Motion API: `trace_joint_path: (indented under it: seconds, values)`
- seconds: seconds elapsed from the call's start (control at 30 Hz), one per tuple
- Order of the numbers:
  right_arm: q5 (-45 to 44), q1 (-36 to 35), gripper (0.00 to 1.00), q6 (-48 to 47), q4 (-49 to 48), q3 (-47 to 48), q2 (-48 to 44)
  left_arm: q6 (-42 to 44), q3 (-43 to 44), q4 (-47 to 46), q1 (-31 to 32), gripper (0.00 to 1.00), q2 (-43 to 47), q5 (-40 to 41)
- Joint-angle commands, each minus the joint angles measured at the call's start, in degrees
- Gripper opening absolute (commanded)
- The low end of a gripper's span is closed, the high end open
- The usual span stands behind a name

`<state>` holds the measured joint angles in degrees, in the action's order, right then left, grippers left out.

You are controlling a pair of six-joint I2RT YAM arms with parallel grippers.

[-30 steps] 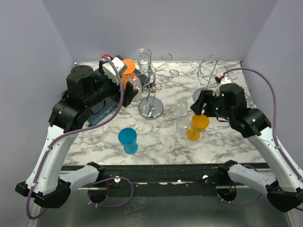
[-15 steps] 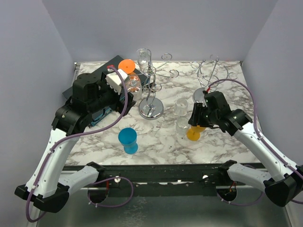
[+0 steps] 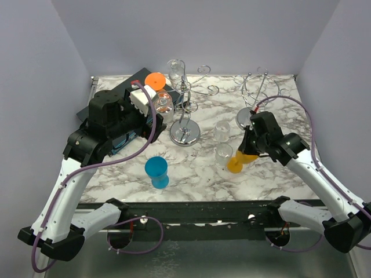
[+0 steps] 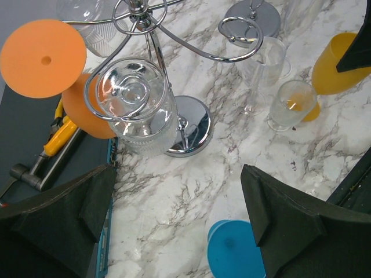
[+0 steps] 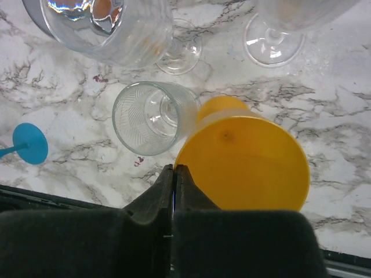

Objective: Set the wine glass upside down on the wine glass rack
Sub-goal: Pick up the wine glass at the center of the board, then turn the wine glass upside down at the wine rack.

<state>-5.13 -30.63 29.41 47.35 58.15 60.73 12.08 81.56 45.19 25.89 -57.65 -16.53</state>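
Note:
A yellow wine glass (image 3: 237,162) leans over on the marble, its rim (image 5: 243,156) right against my right gripper (image 5: 174,168). That gripper is shut with its fingers pressed together on the thin yellow rim. A small clear wine glass (image 5: 152,117) stands touching the yellow one. The chrome wine glass rack (image 3: 185,110) stands mid-table with a clear glass (image 4: 136,107) and an orange glass (image 4: 43,58) hanging on it upside down. My left gripper (image 4: 174,231) hangs wide open beside the rack, above a blue wine glass (image 4: 235,252).
A second chrome rack (image 3: 258,92) stands at the back right. Another clear glass (image 3: 222,132) stands behind the small one. A dark case with tools (image 3: 124,136) lies at the left under my left arm. Purple walls close in both sides and the back.
My right gripper came down to the yellow glass and shut on its rim, tipping the glass over. The left arm came down a little, then stayed still and open.

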Motion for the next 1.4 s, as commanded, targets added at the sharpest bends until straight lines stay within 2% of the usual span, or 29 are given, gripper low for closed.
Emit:
trace_joint_path:
  seconds: [0.0,0.43,0.7,0.87,1.03,1.37]
  values:
    - [-4.5,0.3,0.00,-0.8,6.7,5.2,-2.4,-1.4,1.2,0.1,0.0,0.99,-0.1,-3.0]
    - [-9.0,0.3,0.00,-2.1,23.3,25.6,-3.2,-5.0,3.9,-1.0,0.0,0.99,-3.9,-9.4]
    - [-2.6,0.2,0.00,-3.8,24.9,46.1,1.0,-11.8,9.0,-2.6,0.0,0.99,-8.2,-12.1]
    - [7.3,0.2,0.00,-3.4,18.5,49.7,2.4,-17.6,9.1,-4.0,0.0,0.99,-9.6,-16.3]
    - [14.0,0.2,0.00,-2.3,9.7,48.9,1.9,-18.4,9.7,-6.0,0.0,0.99,-11.1,-19.5]
    - [18.4,0.2,0.00,-1.8,-10.5,44.4,1.7,-21.6,17.2,-6.8,0.0,0.99,-18.1,-23.3]
